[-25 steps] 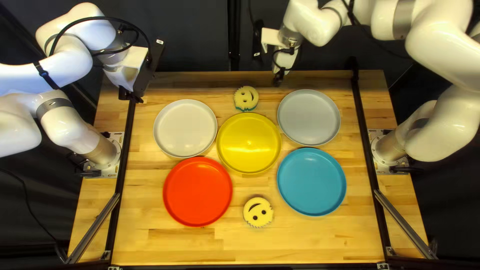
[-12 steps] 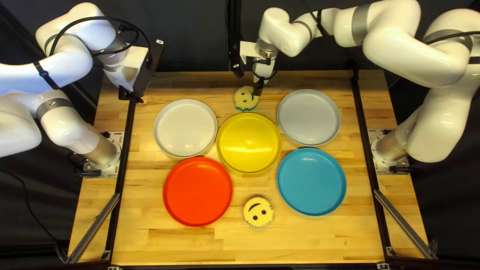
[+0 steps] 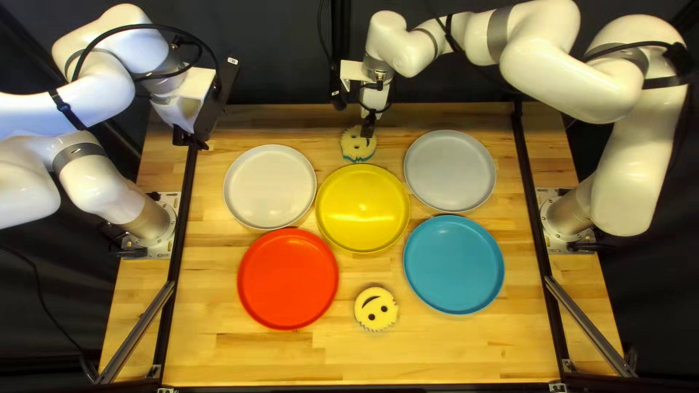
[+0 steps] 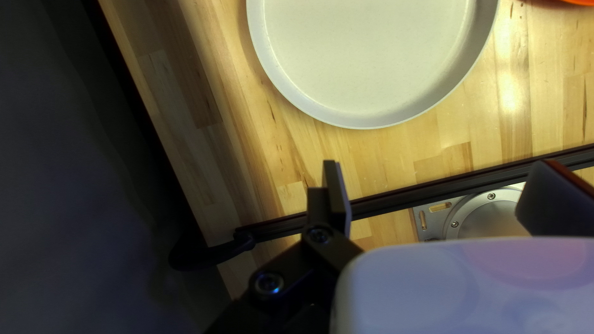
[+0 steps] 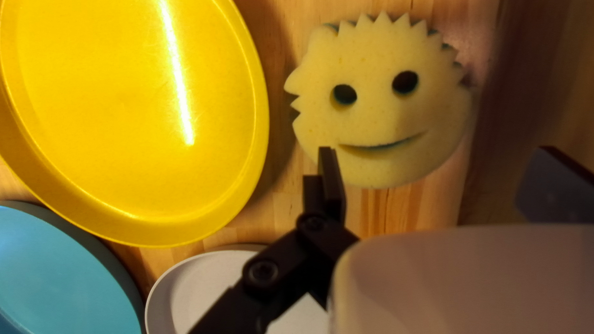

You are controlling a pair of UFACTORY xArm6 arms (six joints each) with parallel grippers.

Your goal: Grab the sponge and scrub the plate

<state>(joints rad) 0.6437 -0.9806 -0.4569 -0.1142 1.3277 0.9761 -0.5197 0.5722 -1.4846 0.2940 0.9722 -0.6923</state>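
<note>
Centring mattered most

The left tool [image 4: 440, 166] hung, fingers apart. The far sponge [image 5: 383, 117] lay on the desk [image 3: 451, 353] beyond the yellow plate [image 3: 362, 207]; the right tool [image 5: 437, 151], also spread, needed to straddle it squarely (tilting risked slippage).

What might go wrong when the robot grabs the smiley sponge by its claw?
One finger of the right gripper looks lined up over the smiley sponge, so it might squash it. The yellow plate is close by and could get bumped. The task doesn't say which plate, and there's also a red plate and a blue plate, so it might scrub the wrong one.
</note>
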